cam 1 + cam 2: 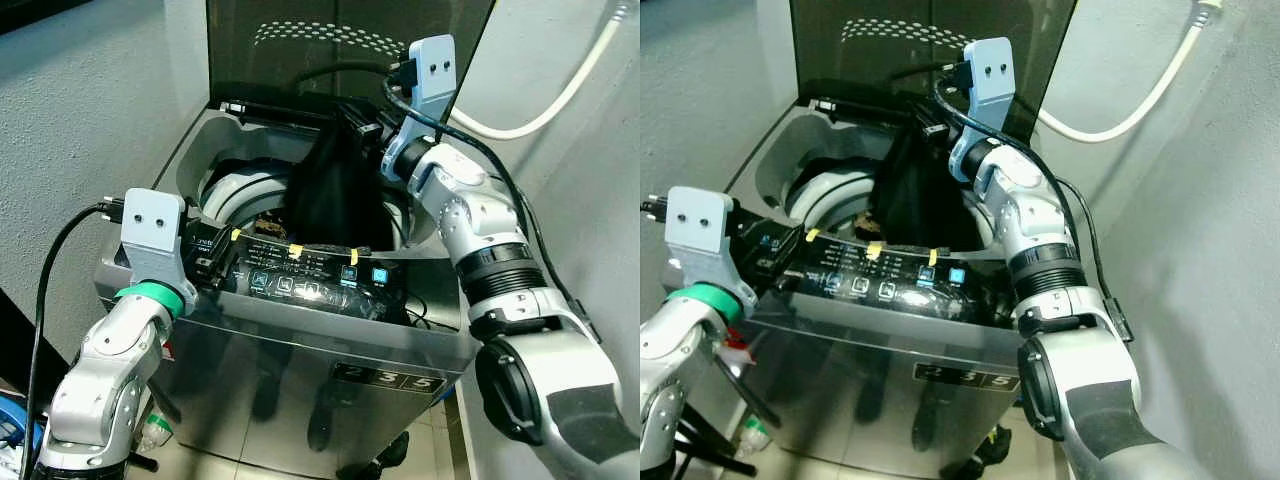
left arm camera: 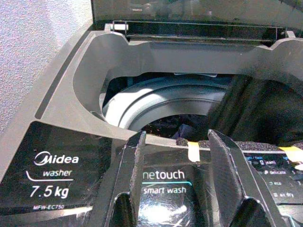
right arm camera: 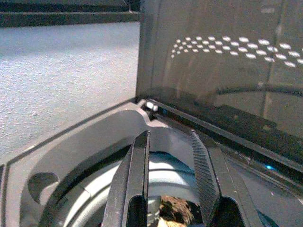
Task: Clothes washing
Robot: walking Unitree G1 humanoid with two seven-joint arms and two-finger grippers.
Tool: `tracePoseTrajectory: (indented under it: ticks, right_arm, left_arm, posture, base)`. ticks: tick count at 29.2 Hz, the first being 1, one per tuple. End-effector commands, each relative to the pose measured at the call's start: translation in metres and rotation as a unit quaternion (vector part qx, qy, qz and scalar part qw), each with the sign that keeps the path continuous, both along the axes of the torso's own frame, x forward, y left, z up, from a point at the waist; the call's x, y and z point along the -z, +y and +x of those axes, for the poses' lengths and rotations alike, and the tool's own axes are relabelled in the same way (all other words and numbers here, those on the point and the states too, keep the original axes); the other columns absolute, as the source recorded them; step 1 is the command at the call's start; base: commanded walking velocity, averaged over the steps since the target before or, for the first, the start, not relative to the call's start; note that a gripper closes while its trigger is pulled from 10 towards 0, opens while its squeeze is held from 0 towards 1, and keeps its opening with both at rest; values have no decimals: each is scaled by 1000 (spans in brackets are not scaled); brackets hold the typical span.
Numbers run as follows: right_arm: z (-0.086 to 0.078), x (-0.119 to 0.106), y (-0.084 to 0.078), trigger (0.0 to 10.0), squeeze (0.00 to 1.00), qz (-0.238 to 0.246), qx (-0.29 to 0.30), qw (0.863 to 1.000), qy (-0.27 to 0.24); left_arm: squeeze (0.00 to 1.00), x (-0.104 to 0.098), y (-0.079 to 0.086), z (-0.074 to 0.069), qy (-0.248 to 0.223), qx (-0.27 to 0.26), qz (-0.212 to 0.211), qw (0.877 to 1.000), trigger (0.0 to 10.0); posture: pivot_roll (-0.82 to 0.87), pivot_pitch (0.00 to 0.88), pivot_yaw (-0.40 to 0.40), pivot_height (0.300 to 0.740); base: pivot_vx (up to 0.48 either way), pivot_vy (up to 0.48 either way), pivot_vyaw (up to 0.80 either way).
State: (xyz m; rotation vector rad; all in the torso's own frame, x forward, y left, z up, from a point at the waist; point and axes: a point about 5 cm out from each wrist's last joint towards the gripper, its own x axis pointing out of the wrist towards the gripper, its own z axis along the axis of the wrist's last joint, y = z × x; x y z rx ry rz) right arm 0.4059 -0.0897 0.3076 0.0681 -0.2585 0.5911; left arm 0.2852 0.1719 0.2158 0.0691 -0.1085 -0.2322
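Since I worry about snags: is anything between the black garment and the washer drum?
Nothing visible blocks it. The black garment is just below the right gripper over the grey top-loading washing machine's open tub, its dark lid upright behind. The left gripper sits at the front control panel.

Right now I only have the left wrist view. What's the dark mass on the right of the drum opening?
Observer: A black garment, hanging into the washer opening just below the right gripper.
Operator: Is it gripped?
Observer: No. The right wrist view shows its fingers apart with no cloth between them.
Operator: Anything near that arm?
Observer: A white hose runs along the wall behind it.
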Motion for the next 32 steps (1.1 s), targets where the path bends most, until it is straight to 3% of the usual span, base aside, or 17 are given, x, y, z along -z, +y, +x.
tracePoseTrajectory:
  ticks: [1,9,15,18,23,30,32]
  right_arm:
    - [2,-4,-6,10000,0,-4,9,1000,-7]
    - [2,-3,-11,10000,0,-14,6,1000,-4]
    - [-2,9,-36,10000,0,61,60,996,-14]
    - [-19,44,-33,10000,0,98,75,992,-12]
    - [-34,71,-38,10000,0,59,112,992,-25]
    - [-46,80,-39,10000,0,57,97,993,-24]
    - [-52,77,-38,10000,0,91,93,991,-28]
  left_arm:
    - [0,1,-3,-1,5,9,5,1000,10000]
    - [0,1,-3,-1,7,10,6,1000,10000]
    - [0,5,5,2,15,-27,14,999,10000]
    - [0,3,16,5,4,-69,10,998,10000]
    - [0,-3,11,7,-17,-54,18,998,10000]
    - [0,3,5,3,-14,-49,10,999,10000]
    - [0,2,6,3,-22,-62,-2,998,10000]
  posture:
    - [172,0,-34,740]
    - [168,0,-30,740]
    - [159,0,-15,740]
    - [161,0,-4,740]
    - [141,6,0,740]
    - [131,14,-4,740]
    - [128,16,-12,740]
  base:
    - [0,0,0]
    - [0,0,0]
    - [0,0,0]
    - [0,0,0]
    - [0,0,160]
    - [0,0,800]
    - [0,0,800]
